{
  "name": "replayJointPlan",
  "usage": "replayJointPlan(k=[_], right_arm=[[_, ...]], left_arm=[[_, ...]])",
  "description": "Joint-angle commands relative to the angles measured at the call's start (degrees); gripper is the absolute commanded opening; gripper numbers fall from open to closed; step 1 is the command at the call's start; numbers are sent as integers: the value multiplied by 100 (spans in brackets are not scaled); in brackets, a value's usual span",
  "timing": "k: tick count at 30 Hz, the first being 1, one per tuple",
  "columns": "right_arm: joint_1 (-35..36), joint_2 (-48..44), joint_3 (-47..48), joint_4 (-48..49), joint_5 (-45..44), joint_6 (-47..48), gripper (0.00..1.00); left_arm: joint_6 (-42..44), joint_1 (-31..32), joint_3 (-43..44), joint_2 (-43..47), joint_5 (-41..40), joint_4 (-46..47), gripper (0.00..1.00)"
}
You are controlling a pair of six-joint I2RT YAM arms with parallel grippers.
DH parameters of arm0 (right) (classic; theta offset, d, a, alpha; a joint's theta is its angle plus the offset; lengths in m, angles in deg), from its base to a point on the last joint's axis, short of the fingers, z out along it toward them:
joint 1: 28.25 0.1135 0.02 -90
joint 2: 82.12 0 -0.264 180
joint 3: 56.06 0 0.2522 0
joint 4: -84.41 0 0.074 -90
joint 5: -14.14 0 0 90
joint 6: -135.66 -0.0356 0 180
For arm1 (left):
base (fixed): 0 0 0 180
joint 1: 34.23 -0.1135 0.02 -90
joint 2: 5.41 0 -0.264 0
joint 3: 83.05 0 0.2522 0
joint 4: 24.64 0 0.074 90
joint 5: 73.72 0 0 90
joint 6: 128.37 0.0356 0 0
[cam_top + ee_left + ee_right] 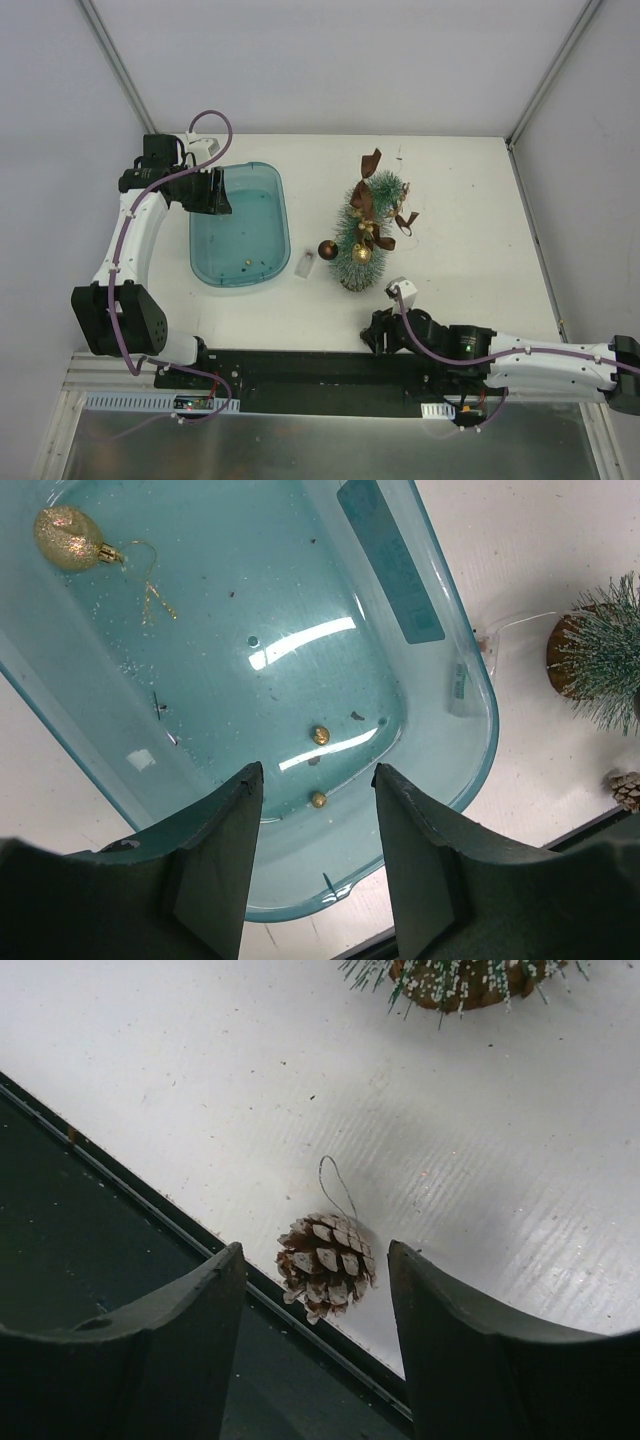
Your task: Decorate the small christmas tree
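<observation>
The small christmas tree (362,240) stands mid-table, frosted green, hung with brown ribbon bows, a gold bauble and a brown ball (327,249). Its cork base shows in the right wrist view (465,985) and the left wrist view (565,658). A frosted pine cone (326,1266) with a wire loop lies at the table's near edge, between the fingers of my right gripper (315,1250), which is open and hovers over it. My left gripper (315,772) is open and empty over the teal tray (480,685). A gold glitter ornament (66,538) lies in the tray.
Two tiny gold beads (320,735) lie in the tray (284,215). A small clear plastic piece (306,264) lies between tray and tree. The black base rail (100,1260) runs right beside the pine cone. White walls enclose the table.
</observation>
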Motion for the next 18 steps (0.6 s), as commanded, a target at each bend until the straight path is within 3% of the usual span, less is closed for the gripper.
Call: replayJointPlan(k=[1, 8, 14, 18], right_arm=[[22, 92, -58, 411, 131, 38, 59], [233, 119, -5, -159, 18, -252, 61], [558, 733, 240, -301, -404, -524, 63], [743, 1182, 417, -318, -756, -691, 58]], left_arm=[[50, 17, -59, 100, -65, -4, 48], [85, 8, -129, 171, -74, -12, 48], [85, 8, -120, 197, -65, -4, 48], [77, 8, -111, 223, -83, -4, 48]])
